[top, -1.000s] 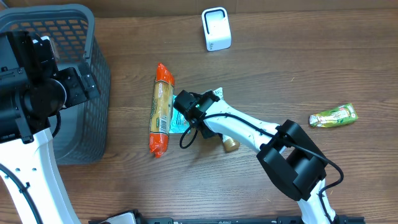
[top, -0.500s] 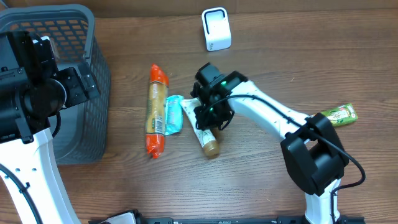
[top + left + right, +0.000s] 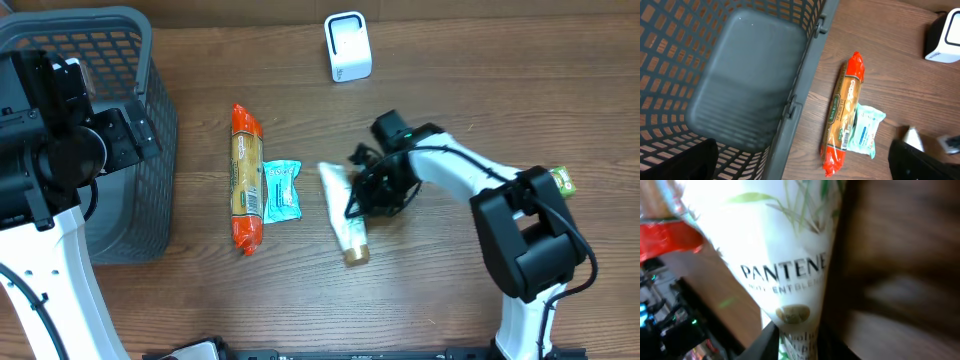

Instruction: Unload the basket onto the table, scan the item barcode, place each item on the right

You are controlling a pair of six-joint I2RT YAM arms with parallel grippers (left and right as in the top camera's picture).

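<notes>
White and glossy, the tube (image 3: pixel 342 205) lies flat on the wood counter (image 3: pixel 450 310) near the middle, with its gold cap (image 3: pixel 356 257) towards the robot's side. The right tool (image 3: pixel 372 192) is down at the tube's upper right flank, right against it. In the right wrist view the tube fills the picture, blurred, with Pantene lettering, and it runs down between two dark fingers (image 3: pixel 767 342). I cannot tell whether those fingers are pressing on the tube or standing a little off it.

The scanner (image 3: pixel 347 46), a small white box, stands upright at the far edge, well apart from the tube.

Left of the tube is a teal packet (image 3: pixel 281 190). Against that lies a long roll (image 3: pixel 245 178) with orange ends, both flat on the wood. A green packet (image 3: pixel 563 178) peeks out from behind the right arm.

At the far left sits a grey mesh basket (image 3: pixel 160 150). The left tool (image 3: pixel 800 157) hangs over it with its fingers spread wide and nothing between them.
</notes>
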